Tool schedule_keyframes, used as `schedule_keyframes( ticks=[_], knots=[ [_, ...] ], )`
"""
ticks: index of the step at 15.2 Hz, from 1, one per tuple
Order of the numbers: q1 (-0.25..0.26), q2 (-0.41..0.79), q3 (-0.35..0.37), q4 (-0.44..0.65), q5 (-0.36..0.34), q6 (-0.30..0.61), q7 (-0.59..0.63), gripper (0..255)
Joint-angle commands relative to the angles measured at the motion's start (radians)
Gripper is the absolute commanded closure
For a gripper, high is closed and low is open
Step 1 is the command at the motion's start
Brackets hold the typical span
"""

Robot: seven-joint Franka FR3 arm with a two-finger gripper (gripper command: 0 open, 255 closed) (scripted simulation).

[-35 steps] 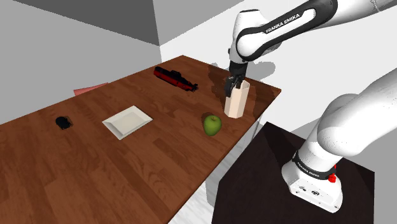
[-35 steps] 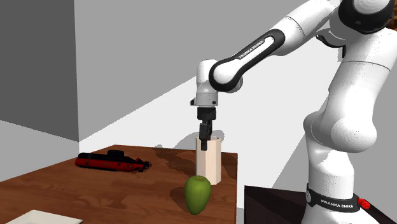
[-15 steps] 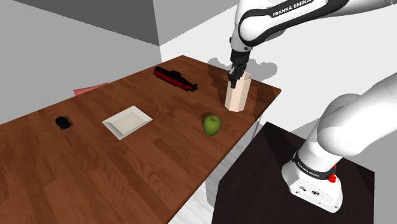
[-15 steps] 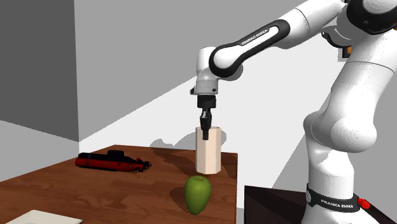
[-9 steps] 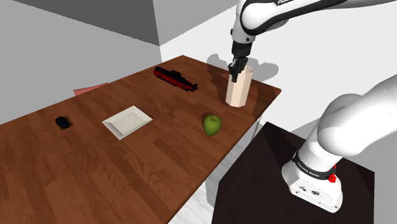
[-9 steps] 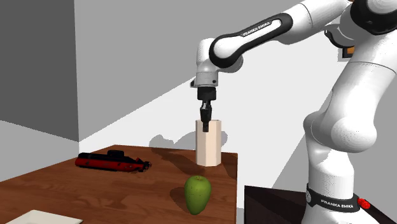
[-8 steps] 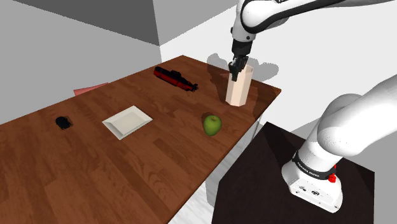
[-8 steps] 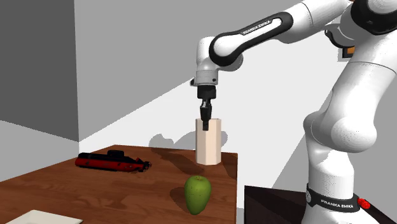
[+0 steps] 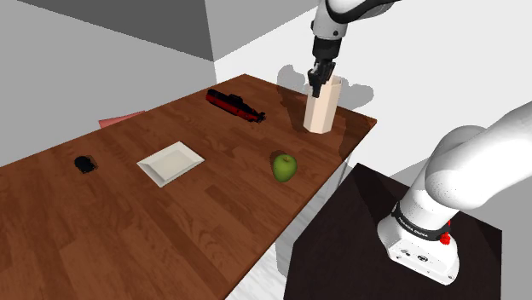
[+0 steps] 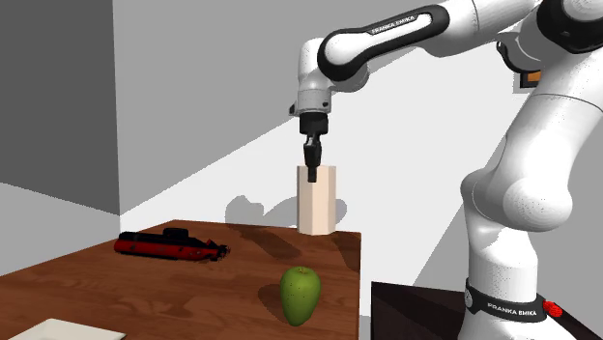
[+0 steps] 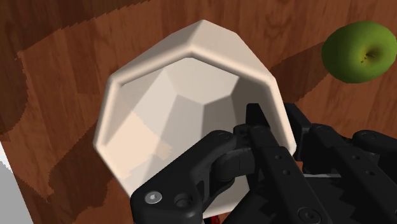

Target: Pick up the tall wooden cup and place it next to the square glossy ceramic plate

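Cup (image 9: 322, 109) hangs well above the counter (image 9: 213, 222) near its far corner, fingers (image 11: 257, 137) clamped on one rim wall. It looks stiff and light, but a one-sided rim hold could let it swing.

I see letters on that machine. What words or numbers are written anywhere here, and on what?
"FRANKA EMIKA": white letters on the black band near the foot of the white arm, second exterior view.
"FRANKA EMIKA": on the dark strip along the arm's upper part, small.
Shoulder view: the band's letters are too small to read.
No writing on the cup, apple or plate.
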Motion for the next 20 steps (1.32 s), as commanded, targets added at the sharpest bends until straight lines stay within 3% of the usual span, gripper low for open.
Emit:
schedule_keyframes(
  ticks=[1,20],
  knots=[
    [0.0,-0.003,0.0,0.026,0.0,-0.028,-0.001,255],
    [0.003,0.025,0.005,0.306,0.005,-0.28,0.0,255]
  ],
)
